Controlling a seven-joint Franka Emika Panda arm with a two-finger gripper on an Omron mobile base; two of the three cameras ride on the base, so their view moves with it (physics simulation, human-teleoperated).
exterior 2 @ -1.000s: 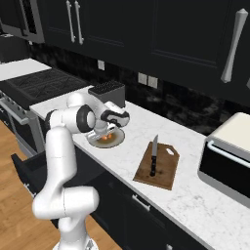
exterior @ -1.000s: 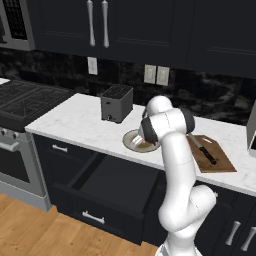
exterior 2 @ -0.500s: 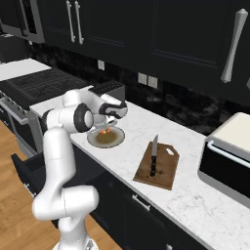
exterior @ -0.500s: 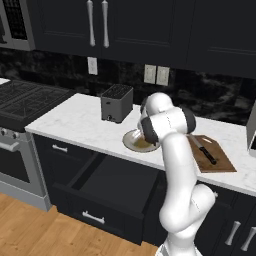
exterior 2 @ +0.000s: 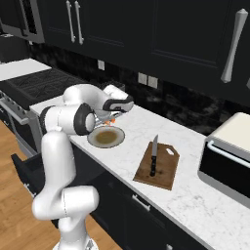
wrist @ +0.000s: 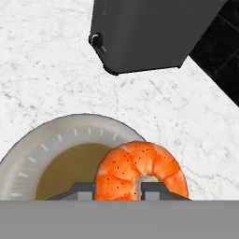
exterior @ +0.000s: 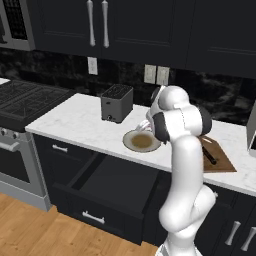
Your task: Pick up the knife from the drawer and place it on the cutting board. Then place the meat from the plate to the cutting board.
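The plate [exterior 2: 105, 137] is sitting on the counter [exterior 2: 195, 205] in front of the toaster [exterior: 116, 102], the cutting board [exterior 2: 163, 170] lying to its right (the knife [exterior 2: 154, 155] resting on it), the drawer [exterior: 107, 192] standing open below.

Toaster [exterior: 117, 102] on counter [exterior: 75, 122], perhaps stove [exterior: 25, 100] beside.
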